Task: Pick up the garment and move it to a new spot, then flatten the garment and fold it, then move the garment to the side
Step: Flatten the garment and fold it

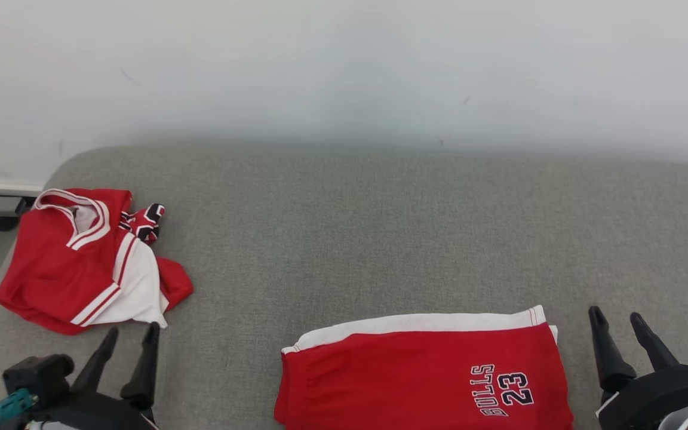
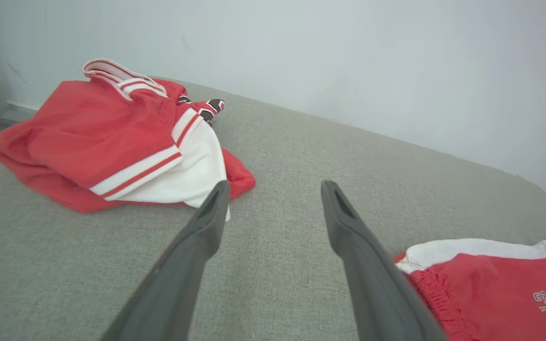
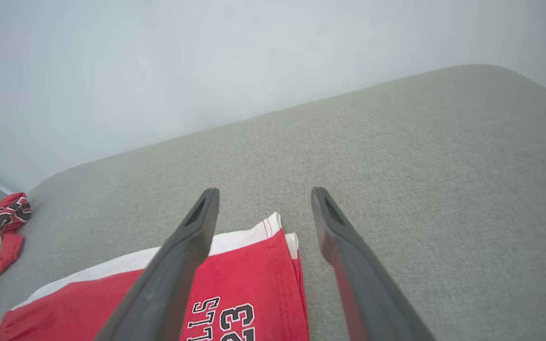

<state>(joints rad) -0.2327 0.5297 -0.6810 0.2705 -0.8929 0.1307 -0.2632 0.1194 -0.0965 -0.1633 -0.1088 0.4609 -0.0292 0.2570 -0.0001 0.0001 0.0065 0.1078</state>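
Two grippers are hovering open and empty: left gripper point(image 1: 132, 329) left of the folded shorts point(image 1: 415, 373), right gripper point(image 1: 616, 315) right of them, likely readying to shift them aside.

Bright, soft, even light, with no glare and only a faint shadow along the red shorts point(image 1: 421, 376). Behind the shorts, the grey fabric surface point(image 1: 344, 239) fades hazily into the white wall point(image 1: 344, 71), its far edge bowed by the lens. The shorts' lettering is crisp; the left pincer point(image 2: 275, 189) softens toward the camera.
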